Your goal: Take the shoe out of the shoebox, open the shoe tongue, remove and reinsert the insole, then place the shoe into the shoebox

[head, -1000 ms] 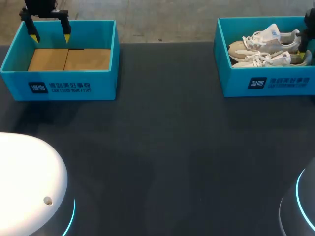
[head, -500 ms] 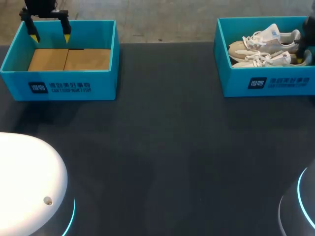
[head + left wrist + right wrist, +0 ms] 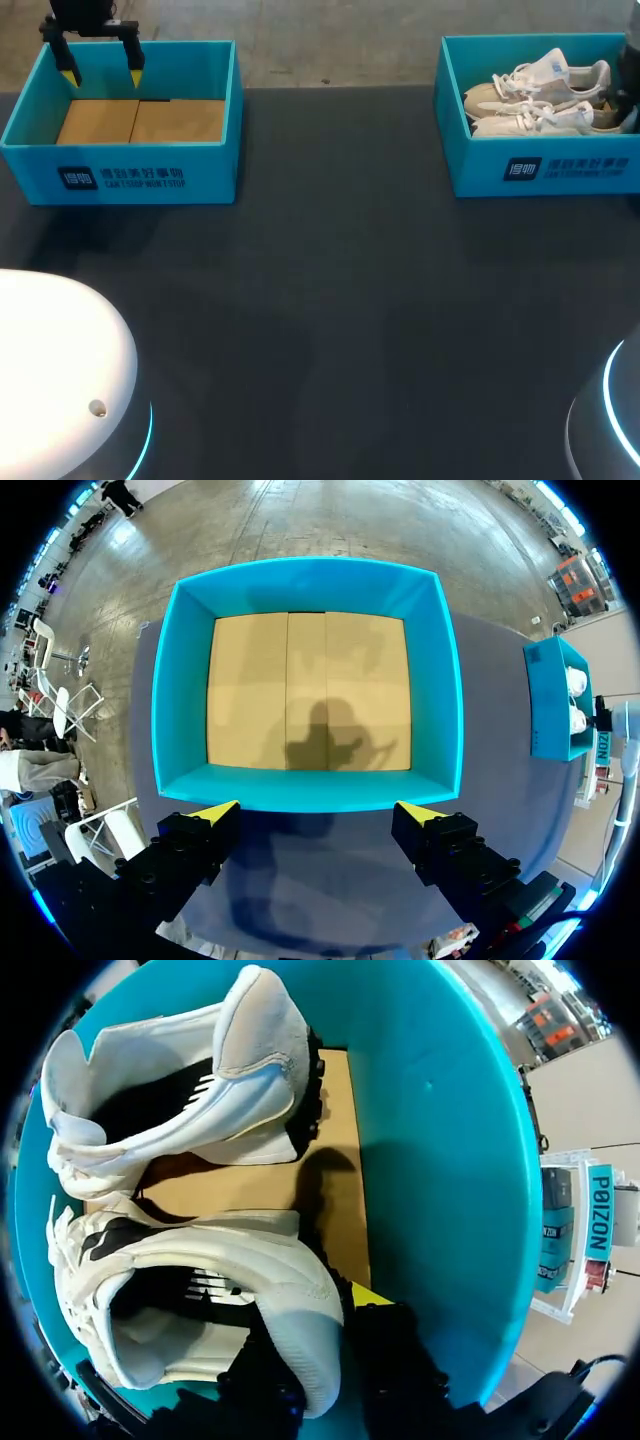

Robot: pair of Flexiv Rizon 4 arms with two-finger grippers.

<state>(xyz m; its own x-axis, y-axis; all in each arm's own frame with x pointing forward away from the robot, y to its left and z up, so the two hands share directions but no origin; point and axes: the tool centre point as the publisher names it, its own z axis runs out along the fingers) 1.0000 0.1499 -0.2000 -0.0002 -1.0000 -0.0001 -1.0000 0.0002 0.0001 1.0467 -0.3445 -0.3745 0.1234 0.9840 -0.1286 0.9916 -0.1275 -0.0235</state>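
1. Dark table [image 3: 330, 300]: my right fingers [image 3: 400, 1360] pinch the heel of the near shoe [image 3: 200, 1260] inside the right shoebox [image 3: 540, 170].
2. My left fingers [image 3: 205, 820] hang released above the empty shoebox [image 3: 120, 175].
3. I'd lift straight up, clearing the wall.

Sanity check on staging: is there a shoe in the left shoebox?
No, the left shoebox shows only its bare cardboard floor.
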